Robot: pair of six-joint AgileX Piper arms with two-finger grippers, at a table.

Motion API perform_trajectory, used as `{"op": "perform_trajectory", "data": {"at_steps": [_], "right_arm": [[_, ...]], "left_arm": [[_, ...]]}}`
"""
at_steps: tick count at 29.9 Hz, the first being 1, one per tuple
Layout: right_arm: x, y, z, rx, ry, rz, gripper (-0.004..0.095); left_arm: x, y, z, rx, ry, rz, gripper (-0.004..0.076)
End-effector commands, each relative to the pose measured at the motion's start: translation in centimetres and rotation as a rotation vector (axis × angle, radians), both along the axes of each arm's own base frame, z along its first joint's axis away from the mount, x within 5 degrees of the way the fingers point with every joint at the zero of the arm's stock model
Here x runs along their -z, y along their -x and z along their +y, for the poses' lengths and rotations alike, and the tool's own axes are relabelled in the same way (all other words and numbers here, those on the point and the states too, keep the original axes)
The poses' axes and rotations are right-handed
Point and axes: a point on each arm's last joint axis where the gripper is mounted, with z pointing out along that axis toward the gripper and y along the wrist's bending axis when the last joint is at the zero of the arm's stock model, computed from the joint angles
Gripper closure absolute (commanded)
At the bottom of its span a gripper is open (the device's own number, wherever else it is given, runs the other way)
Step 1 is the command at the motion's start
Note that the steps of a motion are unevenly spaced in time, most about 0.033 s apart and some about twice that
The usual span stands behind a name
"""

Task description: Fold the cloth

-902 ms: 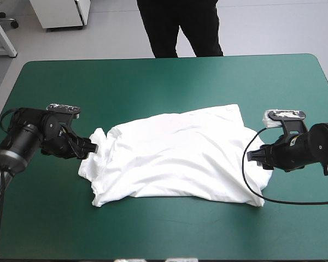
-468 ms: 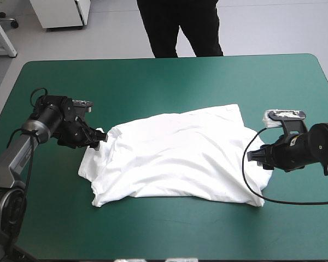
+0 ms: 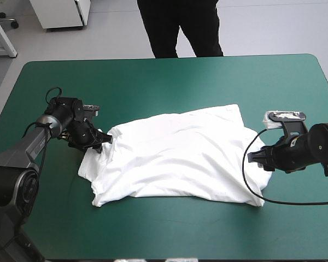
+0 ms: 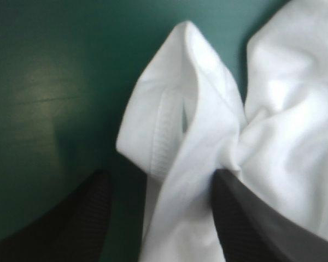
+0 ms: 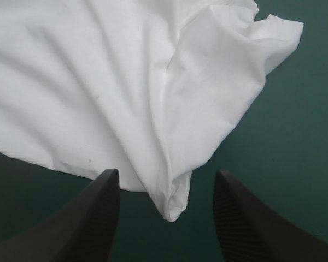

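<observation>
A white T-shirt (image 3: 175, 155) lies spread, a little rumpled, on a teal-green counter (image 3: 164, 82); bare cover shows on every side of the T-shirt. One robot arm reaches in at each end of it.

The left jaws have just moved. A moment earlier they hung at the outer tip of the T-shirt's left sleeve (image 4: 175, 109); now they have pushed further in along that sleeve, toward the body of the T-shirt. They stand apart, not yet clamped, with the hemmed sleeve bunched between the two black fingers (image 4: 87, 218).

The right jaws have not moved. They hover well above the T-shirt's right end, also parted, with a pointed corner (image 5: 172, 204) of the T-shirt lying just between them.

The T-shirt itself has kept its place and shape. Both ends now appear lined up for a pinch, so the fold has likely not begun; lowering the right jaws and closing both on the T-shirt looks like what comes next.
</observation>
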Motion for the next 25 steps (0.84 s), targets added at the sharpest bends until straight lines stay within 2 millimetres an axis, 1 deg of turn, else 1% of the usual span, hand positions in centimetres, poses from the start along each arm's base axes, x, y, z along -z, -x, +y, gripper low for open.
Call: {"op": "perform_trajectory", "data": {"at_steps": [1, 3, 5, 6, 9, 12, 14, 21, 25], "right_arm": [[-1.4, 0.2, -0.1, 0.002, -0.001, -0.071, 0.0422], [-1.4, 0.3, -0.2, 0.002, 0.007, -0.066, 0.0422], [-1.4, 0.3, -0.2, 0.004, 0.011, -0.060, 0.0422], [-1.4, 0.3, -0.3, 0.008, 0.014, -0.058, 0.0422], [-1.3, 0.4, -0.3, 0.014, 0.020, -0.047, 0.0422], [-1.3, 0.5, -0.3, 0.013, 0.021, -0.038, 0.0422], [-1.3, 0.5, -0.3, 0.013, 0.021, -0.035, 0.0422], [-1.3, 0.5, -0.3, 0.012, 0.022, -0.031, 0.0422], [-1.3, 0.5, -0.3, 0.012, 0.022, -0.031, 0.0422]], "left_arm": [[-0.3, -0.4, 0.0, -0.012, 0.012, -0.021, 0.0361], [0.1, -0.5, -0.1, -0.013, 0.012, -0.007, 0.0398], [0.4, -0.4, -0.1, -0.007, 0.010, 0.010, 0.0470], [0.4, -0.3, 0.0, -0.006, 0.009, 0.017, 0.0528], [0.3, -0.2, 0.1, 0.001, -0.006, 0.026, 0.0736], [-0.1, 0.0, 0.2, 0.001, -0.017, 0.033, 0.0731], [-0.8, 0.2, 0.4, 0.007, -0.031, 0.021, 0.0731], [-4.2, 1.1, 0.3, 0.008, -0.020, -0.095, 0.0733], [-5.7, 1.8, -0.1, -0.013, 0.046, -0.136, 0.0733]]}}
